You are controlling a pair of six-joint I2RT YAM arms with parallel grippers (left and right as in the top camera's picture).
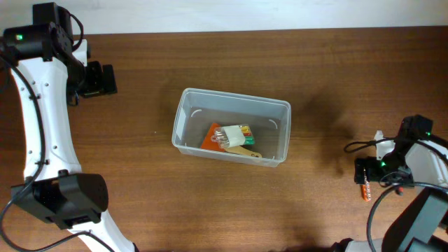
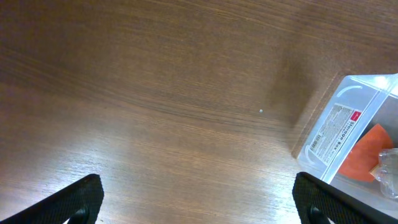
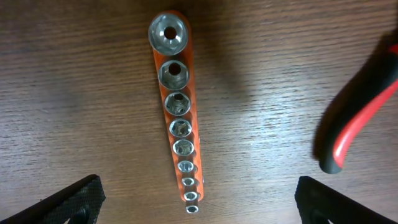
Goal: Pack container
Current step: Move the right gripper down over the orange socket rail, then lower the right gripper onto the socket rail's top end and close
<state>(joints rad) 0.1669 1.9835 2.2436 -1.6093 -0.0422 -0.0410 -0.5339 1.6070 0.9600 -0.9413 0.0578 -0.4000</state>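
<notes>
Spread wide and gripping nothing on the left gripper (image 2: 199, 208), above bare wood of the table (image 2: 155, 93) near its far left corner. Spread wide too on the right gripper (image 3: 199, 208), also holding nothing, poised by the right edge over an orange socket rail (image 3: 180, 106) lying flat, with sockets graded from largest down to smallest toward the fingertips. Beside the rail and apart from it, a red-and-black handle (image 3: 357, 118), kind of tool hard to tell. At mid-table, well apart from both grippers, the container (image 1: 231, 99), upright and open-topped, with a white label (image 2: 336, 132) on the end nearest the left gripper. Inside, toward the near wall, an orange card (image 1: 208, 138) under a pack of small bits (image 1: 234, 135) and a pale flat piece (image 1: 245, 152).
</notes>
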